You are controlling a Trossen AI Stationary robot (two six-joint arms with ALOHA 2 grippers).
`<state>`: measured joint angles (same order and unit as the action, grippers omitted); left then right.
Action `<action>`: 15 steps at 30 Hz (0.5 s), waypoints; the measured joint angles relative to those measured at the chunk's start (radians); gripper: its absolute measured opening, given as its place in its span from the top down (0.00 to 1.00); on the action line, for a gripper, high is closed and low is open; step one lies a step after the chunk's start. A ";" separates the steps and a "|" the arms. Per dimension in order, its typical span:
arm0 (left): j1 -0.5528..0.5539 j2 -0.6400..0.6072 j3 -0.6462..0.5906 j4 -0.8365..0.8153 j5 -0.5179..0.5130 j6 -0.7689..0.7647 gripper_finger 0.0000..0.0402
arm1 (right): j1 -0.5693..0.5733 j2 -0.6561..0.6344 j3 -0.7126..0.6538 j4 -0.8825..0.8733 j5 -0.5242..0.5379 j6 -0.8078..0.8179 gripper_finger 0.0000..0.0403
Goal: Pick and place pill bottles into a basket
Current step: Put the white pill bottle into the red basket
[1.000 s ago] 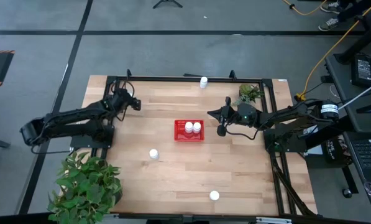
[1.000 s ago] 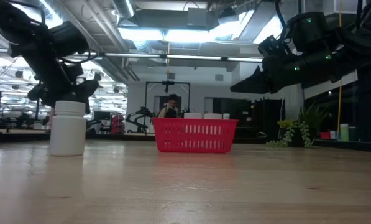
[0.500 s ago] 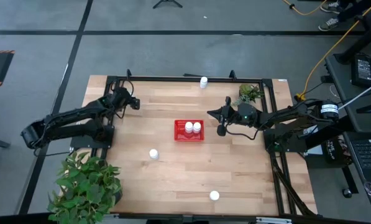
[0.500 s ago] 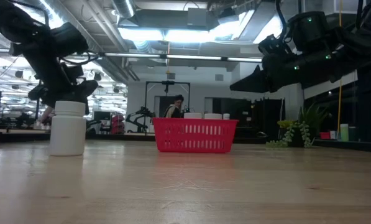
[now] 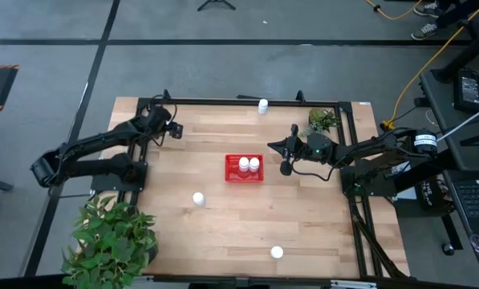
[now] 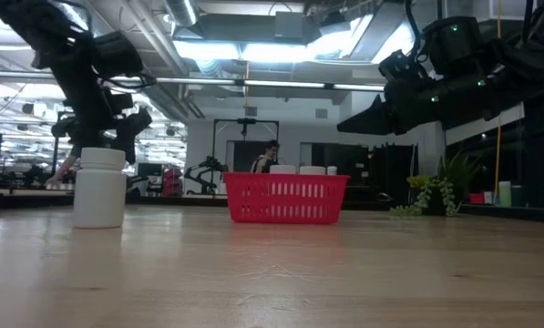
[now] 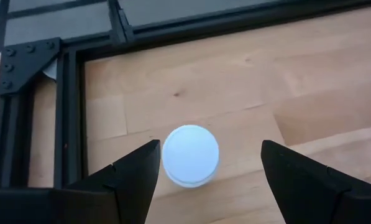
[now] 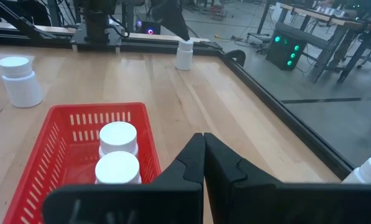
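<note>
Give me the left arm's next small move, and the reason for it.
Probably lower the left tool straight down. It hangs open over a bottle by the table's corner frame, cap between the fingers from above, nothing gripped. Two bottles already stand in the basket.

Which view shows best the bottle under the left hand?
The left wrist view: the bottle is seen from straight above, its cap between the open fingers of the left hand. In the high view the arm hides it. The right wrist view shows it too, from farther off; the low view does not clearly show it.
</note>
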<state>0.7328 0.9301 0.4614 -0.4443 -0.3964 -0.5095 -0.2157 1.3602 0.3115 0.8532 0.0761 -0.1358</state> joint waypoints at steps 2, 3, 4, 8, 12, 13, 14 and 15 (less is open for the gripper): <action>0.008 0.036 0.021 -0.028 -0.003 0.000 0.32 | 0.000 0.000 0.000 0.000 0.000 0.000 0.99; 0.013 0.054 0.028 -0.039 -0.004 0.001 0.32 | 0.000 0.000 0.000 0.000 0.000 0.000 0.99; 0.018 0.070 0.033 -0.042 0.001 0.008 0.32 | 0.000 0.000 0.000 0.000 0.000 0.000 0.99; 0.023 0.117 0.044 -0.038 0.012 0.022 0.32 | 0.000 0.000 0.000 0.000 0.000 0.000 0.99; 0.023 0.128 0.044 -0.030 -0.013 0.026 0.32 | 0.000 0.000 0.000 0.000 0.000 -0.002 0.99; 0.023 0.129 0.044 -0.031 -0.009 0.029 0.32 | 0.000 0.000 0.000 -0.001 0.000 -0.002 0.99; 0.023 0.129 0.044 -0.030 0.000 0.036 0.32 | 0.000 0.000 0.000 -0.001 0.000 -0.003 0.99; 0.023 0.129 0.044 -0.030 0.007 0.042 0.32 | 0.000 0.000 0.000 -0.001 0.000 -0.004 0.99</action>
<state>0.7563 1.0588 0.5053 -0.4748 -0.3897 -0.4678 -0.2157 1.3602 0.3115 0.8524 0.0761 -0.1394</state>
